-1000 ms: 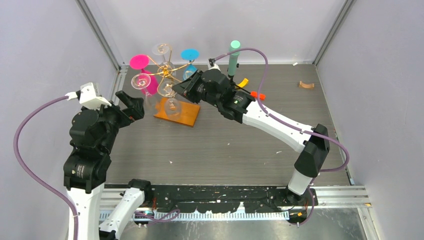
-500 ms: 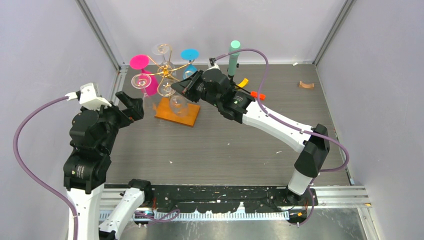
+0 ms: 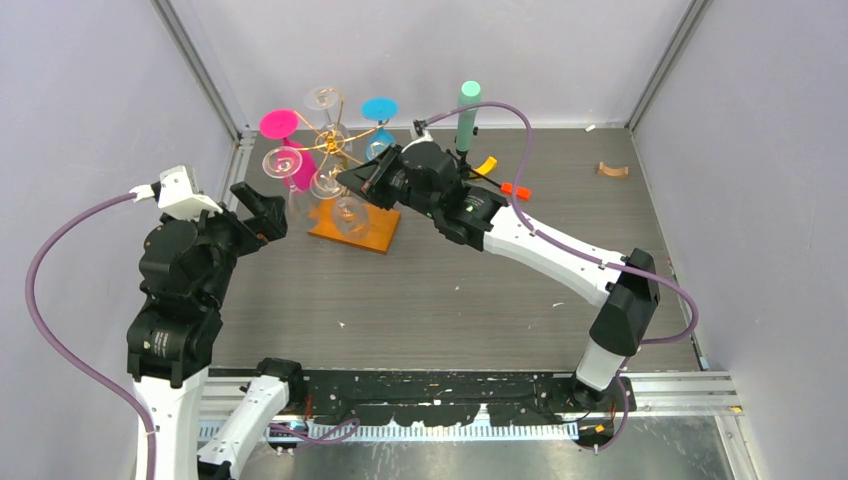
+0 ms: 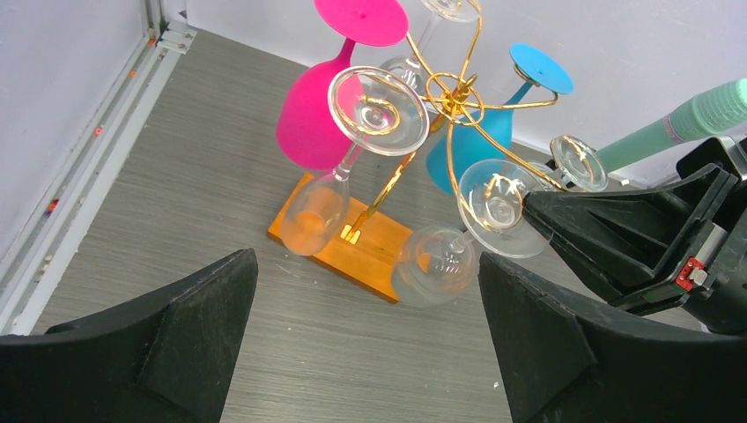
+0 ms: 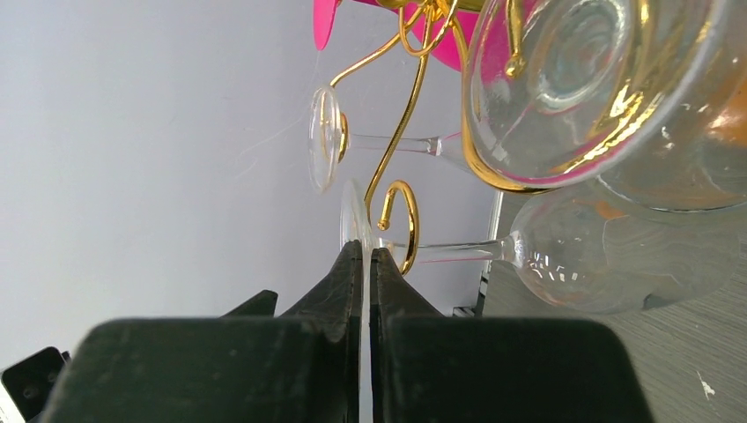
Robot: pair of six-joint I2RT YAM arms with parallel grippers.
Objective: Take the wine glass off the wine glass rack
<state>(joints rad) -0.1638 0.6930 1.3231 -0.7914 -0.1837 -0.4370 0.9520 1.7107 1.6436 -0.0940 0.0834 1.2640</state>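
Note:
The wine glass rack (image 3: 333,140) is a gold wire stand on an orange-brown wooden base (image 3: 368,236). Several glasses hang upside down from its curled arms. My right gripper (image 3: 352,180) is shut on the thin foot (image 5: 351,220) of a clear wine glass (image 4: 433,264). The glass's stem still lies in a gold hook (image 5: 402,220), and its bowl (image 5: 599,264) hangs over the base. My left gripper (image 4: 366,352) stands open and empty left of the rack, apart from it.
Pink (image 3: 298,165) and blue (image 3: 380,145) glasses and other clear ones (image 4: 377,110) hang on the rack. A mint-green cylinder (image 3: 467,115) stands behind the right arm. Small orange (image 3: 487,165) and red (image 3: 515,190) bits lie nearby, and a brown piece (image 3: 612,170) lies far right.
My right gripper has closed fully on the clear glass's foot and shifted slightly left. The glass's bowl swung a little. The left arm has not moved.

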